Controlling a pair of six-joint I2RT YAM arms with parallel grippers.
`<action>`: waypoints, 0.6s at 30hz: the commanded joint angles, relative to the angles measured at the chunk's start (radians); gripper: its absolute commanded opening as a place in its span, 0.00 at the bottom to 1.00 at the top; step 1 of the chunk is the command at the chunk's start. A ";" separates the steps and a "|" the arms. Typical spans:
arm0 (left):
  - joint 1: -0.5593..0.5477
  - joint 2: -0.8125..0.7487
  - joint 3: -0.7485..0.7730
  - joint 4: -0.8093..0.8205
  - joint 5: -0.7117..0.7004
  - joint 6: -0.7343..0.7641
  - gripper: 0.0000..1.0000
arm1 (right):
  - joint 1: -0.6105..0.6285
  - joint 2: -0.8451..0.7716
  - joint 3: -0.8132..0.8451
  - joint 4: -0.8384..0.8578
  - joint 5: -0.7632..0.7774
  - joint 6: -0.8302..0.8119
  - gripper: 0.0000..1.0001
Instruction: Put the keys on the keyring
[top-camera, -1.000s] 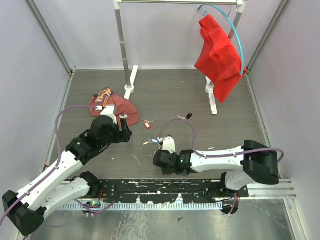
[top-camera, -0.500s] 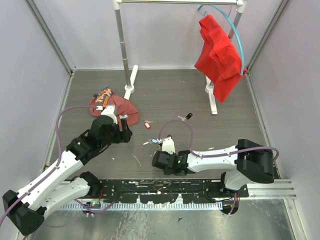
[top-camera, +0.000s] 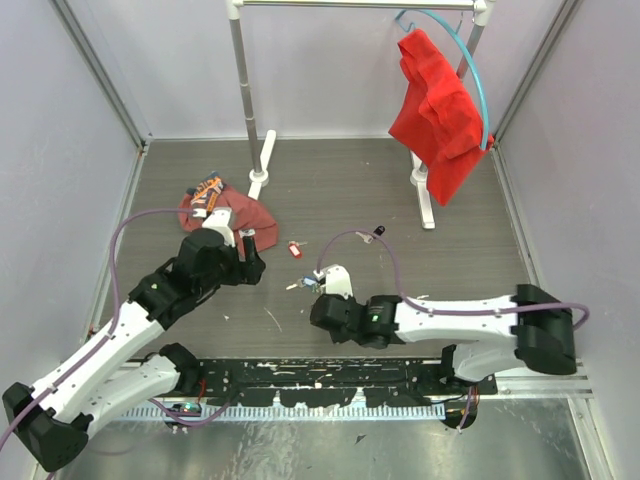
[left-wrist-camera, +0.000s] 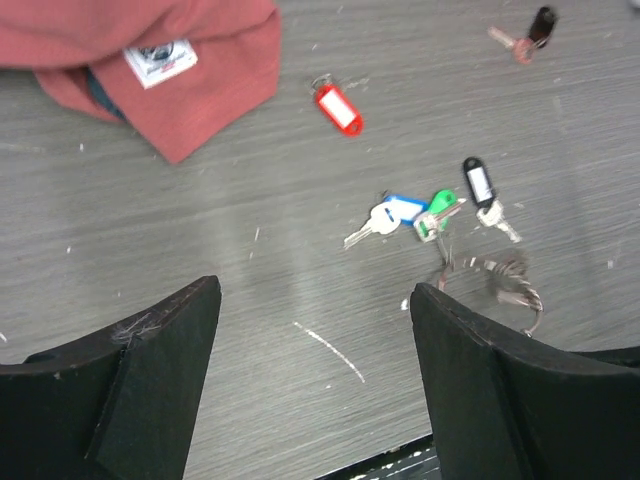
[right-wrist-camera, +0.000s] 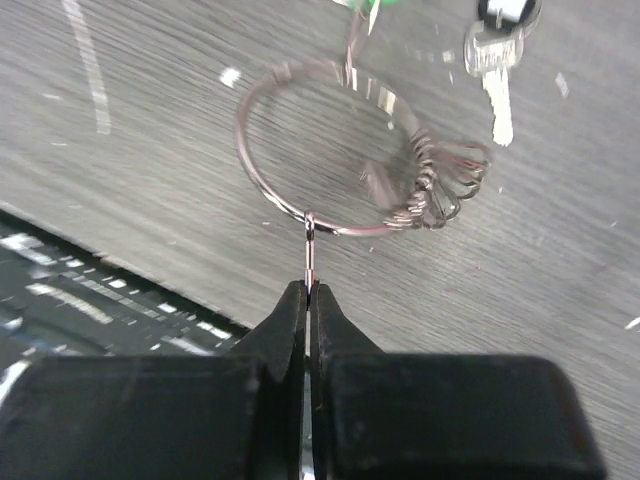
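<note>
The keyring (right-wrist-camera: 435, 190) is pinched at its near edge between the fully closed fingers of the right gripper (right-wrist-camera: 308, 298). The left gripper (left-wrist-camera: 310, 300) is held wide open and empty. The keys (left-wrist-camera: 385, 215) are scattered on the table (left-wrist-camera: 150, 230), some just beside the ring.

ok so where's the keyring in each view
right wrist: keyring centre, pinched by the shut right tool.
left wrist: keyring blurred, lower right.
top external: too small to make out, at that tool's tip, below centre.
shared landmark: the cluster of keys beside it.
</note>
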 joint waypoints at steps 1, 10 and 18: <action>0.003 -0.009 0.137 -0.009 0.064 0.083 0.84 | 0.000 -0.167 0.151 -0.116 0.007 -0.190 0.01; -0.047 0.000 0.410 -0.015 0.192 0.322 0.87 | -0.126 -0.354 0.464 -0.354 -0.276 -0.501 0.01; -0.262 -0.006 0.503 0.035 0.240 0.537 0.90 | -0.171 -0.332 0.713 -0.470 -0.517 -0.606 0.01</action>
